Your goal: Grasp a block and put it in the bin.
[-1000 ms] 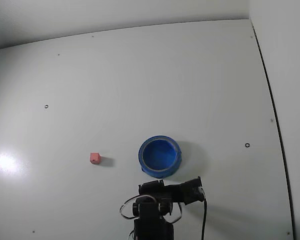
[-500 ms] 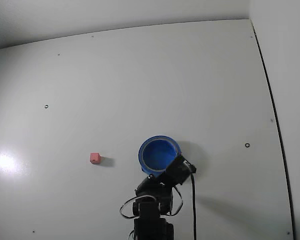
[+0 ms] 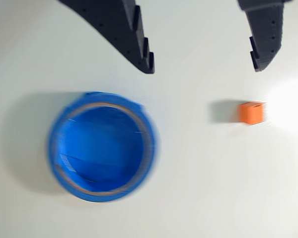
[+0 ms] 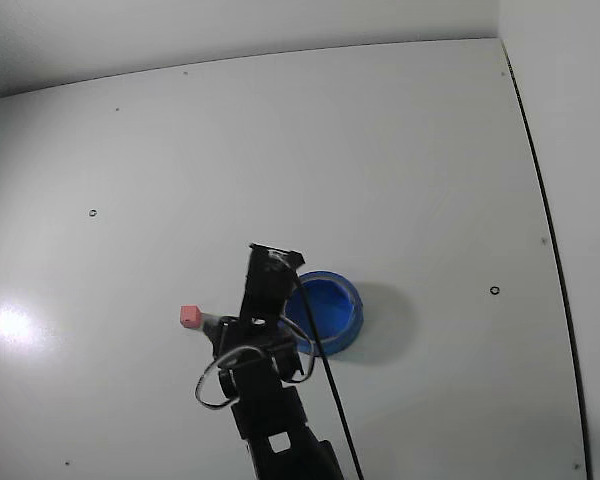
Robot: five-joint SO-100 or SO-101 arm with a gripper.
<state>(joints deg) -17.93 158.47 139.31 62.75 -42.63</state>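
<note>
Wrist view: the gripper (image 3: 203, 67) enters from the top edge with its 2 black fingers (image 3: 134, 37) spread wide apart and nothing between them. Bare white table (image 3: 198, 198) shows through the gap.

The block (image 3: 251, 112), a small cube that reads orange-red here, sits on the table below the right-hand finger as this view shows it, just under its tip in the picture and clear of it. It is not between the fingers; it lies slightly outside the line of the gap, toward the right. A bright glare patch on the table borders the block on its right side.

The bin (image 3: 100, 148), round and blue with a thick rim, lies lower left, below the left-hand finger and well apart from the block. Its interior holds nothing. The picture is somewhat blurred.

Fixed view: the arm (image 4: 265, 380) reaches up from the bottom edge, its upper part overlapping the left portion of the bin (image 4: 340, 310). The block (image 4: 189, 316) rests on the table (image 4: 280, 150) just left of the arm, separate from the bin. The fingers cannot be made out from this angle.
</note>
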